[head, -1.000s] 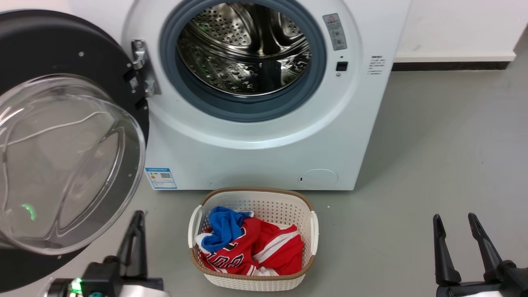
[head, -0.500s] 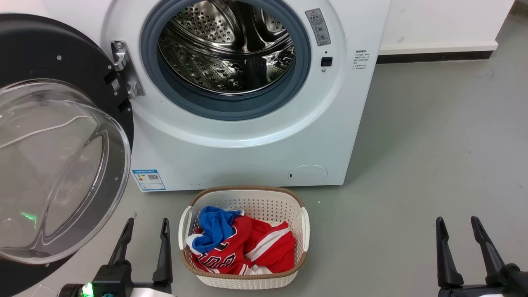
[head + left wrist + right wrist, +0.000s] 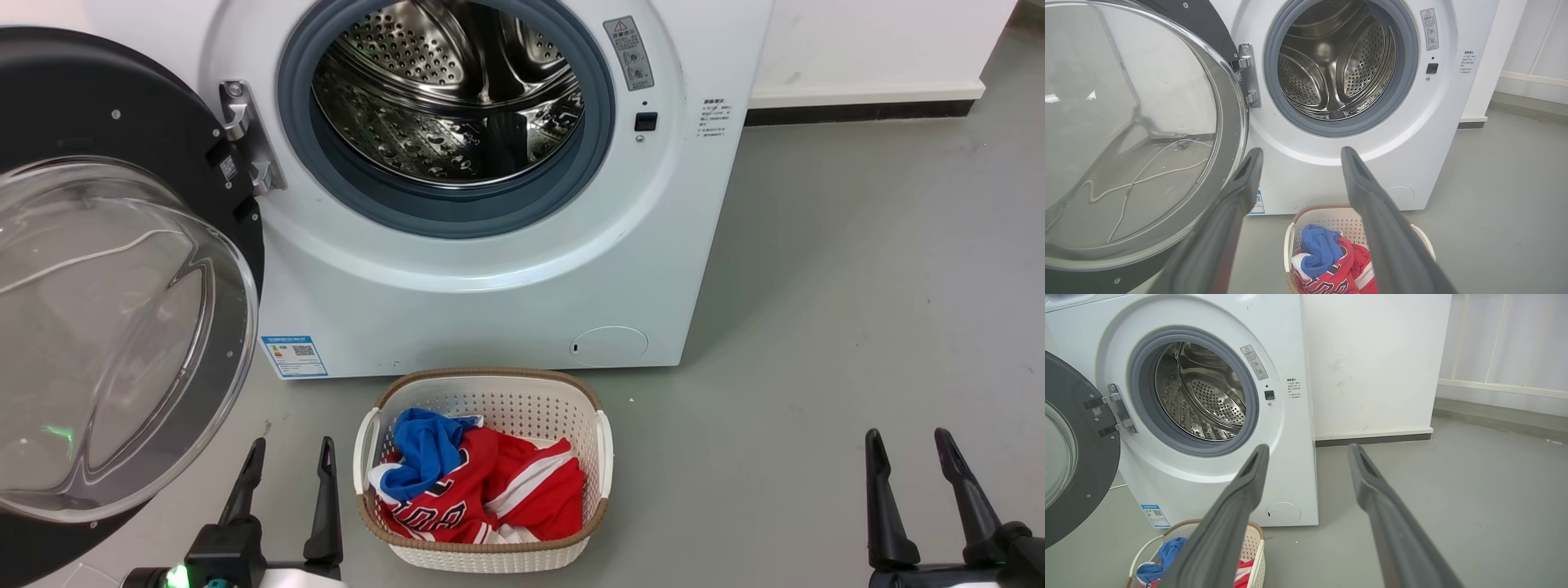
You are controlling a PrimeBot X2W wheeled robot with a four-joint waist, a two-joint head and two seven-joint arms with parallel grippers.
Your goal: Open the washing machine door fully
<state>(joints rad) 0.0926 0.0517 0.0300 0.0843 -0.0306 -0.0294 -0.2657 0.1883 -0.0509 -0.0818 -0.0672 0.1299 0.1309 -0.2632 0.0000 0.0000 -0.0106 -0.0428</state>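
Grey floor [image 3: 857,286]; washing machine door [image 3: 98,106] swung wide; left tool [image 3: 293,445], right tool [image 3: 906,437] gape empty; right wrist view adds panelled wall [image 3: 1502,339].

Grey floor [image 3: 857,286]: white washer [image 3: 490,310] stands at back, laundry basket [image 3: 522,416] w/ clothes just in front.

The door [image 3: 122,327] stands left of the machine [image 3: 490,302]; the basket [image 3: 522,415] sits on the floor [image 3: 857,286] before it

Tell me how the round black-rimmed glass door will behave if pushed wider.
The round black-rimmed washing machine door will likely swing as one rigid piece about its metal hinge. Its bulging glass bowl suggests it is fairly heavy. The smooth black rim may be slippery to push.
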